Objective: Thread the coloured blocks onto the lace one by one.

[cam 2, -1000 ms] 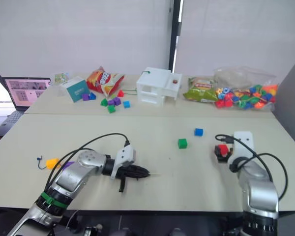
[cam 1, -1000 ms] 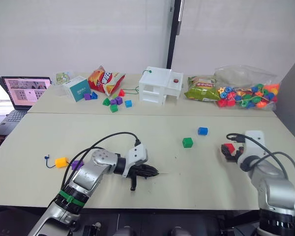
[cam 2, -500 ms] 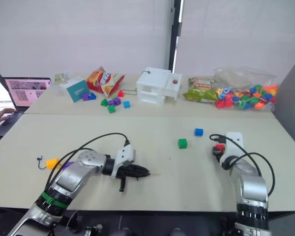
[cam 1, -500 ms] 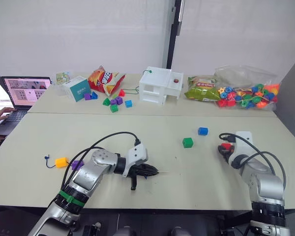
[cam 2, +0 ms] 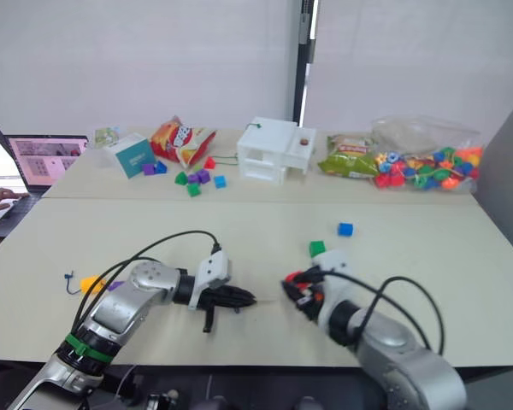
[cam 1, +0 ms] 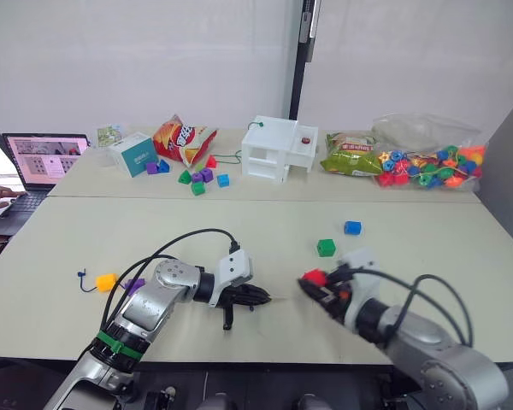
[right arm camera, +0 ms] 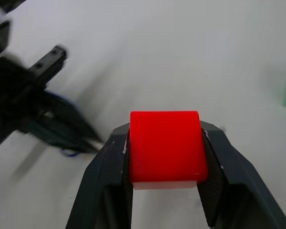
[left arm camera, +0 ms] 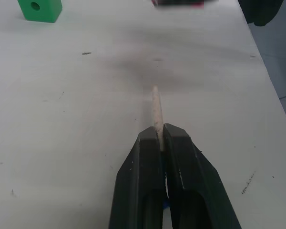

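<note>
Left gripper (left arm camera: 160, 136) is pinched on the lace's (left arm camera: 155, 107) stiff pale tip near the desk's (cam 1: 265, 224) front edge, tip poking out; right gripper (right arm camera: 165, 160) clamps the red block (right arm camera: 165, 145) just beside it. Risk: the block's hole isn't visible, so it may sit misaligned and the tip could hit a face. The short stub could also bend or slip.

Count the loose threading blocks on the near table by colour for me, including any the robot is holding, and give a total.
Red block: 1, in the right hand
Green block: 1
Blue block: 1
Yellow-orange block: 1
Purple block: 1
Total: 5
</note>
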You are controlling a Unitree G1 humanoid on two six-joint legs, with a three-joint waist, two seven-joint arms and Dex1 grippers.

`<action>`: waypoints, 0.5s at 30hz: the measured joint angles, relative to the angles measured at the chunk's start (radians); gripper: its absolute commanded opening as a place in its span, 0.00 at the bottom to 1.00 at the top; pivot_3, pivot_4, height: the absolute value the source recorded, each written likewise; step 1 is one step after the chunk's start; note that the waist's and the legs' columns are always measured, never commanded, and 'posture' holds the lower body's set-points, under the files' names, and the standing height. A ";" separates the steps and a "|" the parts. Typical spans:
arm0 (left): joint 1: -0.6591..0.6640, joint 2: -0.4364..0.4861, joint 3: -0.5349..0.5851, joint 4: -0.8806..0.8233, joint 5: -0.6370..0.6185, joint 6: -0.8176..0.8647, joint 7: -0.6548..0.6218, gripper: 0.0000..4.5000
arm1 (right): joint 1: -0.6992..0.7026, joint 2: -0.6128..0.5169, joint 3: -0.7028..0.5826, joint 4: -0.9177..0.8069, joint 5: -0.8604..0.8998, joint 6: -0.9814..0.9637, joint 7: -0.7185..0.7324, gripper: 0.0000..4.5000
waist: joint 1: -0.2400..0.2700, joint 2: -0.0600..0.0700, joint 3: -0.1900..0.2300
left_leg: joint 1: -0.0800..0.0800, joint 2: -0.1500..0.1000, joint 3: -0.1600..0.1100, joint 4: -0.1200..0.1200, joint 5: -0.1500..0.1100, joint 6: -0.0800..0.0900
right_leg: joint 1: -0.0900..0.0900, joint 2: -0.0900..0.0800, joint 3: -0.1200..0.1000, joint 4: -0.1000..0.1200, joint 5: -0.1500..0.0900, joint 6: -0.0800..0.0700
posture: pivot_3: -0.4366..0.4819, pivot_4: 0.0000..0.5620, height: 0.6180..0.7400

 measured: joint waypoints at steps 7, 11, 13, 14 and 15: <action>0.009 0.020 0.002 -0.035 -0.010 0.021 0.002 0.00 | -0.005 -0.048 0.183 0.182 -0.144 -0.140 -0.049 0.27 | -0.003 0.000 0.000 | 0.000 0.000 0.000 0.000 0.000 0.000 | -0.001 0.001 0.000 0.000 0.000 0.000 | 0.48 0.27 1.00; 0.017 0.030 0.005 -0.045 -0.010 0.035 0.010 0.00 | 0.017 -0.041 0.222 0.227 -0.197 -0.241 -0.055 0.27 | -0.008 0.000 0.000 | 0.001 0.000 0.000 0.000 0.000 0.000 | 0.000 0.001 0.000 0.000 0.000 0.000 | 0.48 0.27 1.00; 0.020 0.030 0.005 -0.051 -0.011 0.037 0.012 0.00 | 0.025 -0.037 0.223 0.236 -0.203 -0.268 -0.055 0.38 | -0.009 0.000 0.000 | 0.001 0.001 0.000 0.000 0.000 0.000 | 0.000 0.001 0.000 0.000 0.000 0.000 | 0.48 0.27 1.00; 0.022 0.030 0.005 -0.054 -0.011 0.038 0.013 0.00 | 0.031 -0.033 0.220 0.237 -0.204 -0.281 -0.055 0.50 | -0.008 0.000 0.000 | 0.001 0.001 0.000 0.000 0.000 0.000 | 0.000 0.001 0.000 0.000 0.000 0.000 | 0.48 0.27 1.00; 0.024 0.031 0.005 -0.056 -0.011 0.038 0.013 0.00 | 0.037 -0.026 0.211 0.236 -0.203 -0.288 -0.053 0.57 | -0.008 0.000 0.000 | 0.001 0.000 0.000 0.000 0.000 0.000 | 0.000 0.001 0.000 0.000 0.000 0.000 | 0.48 0.27 1.00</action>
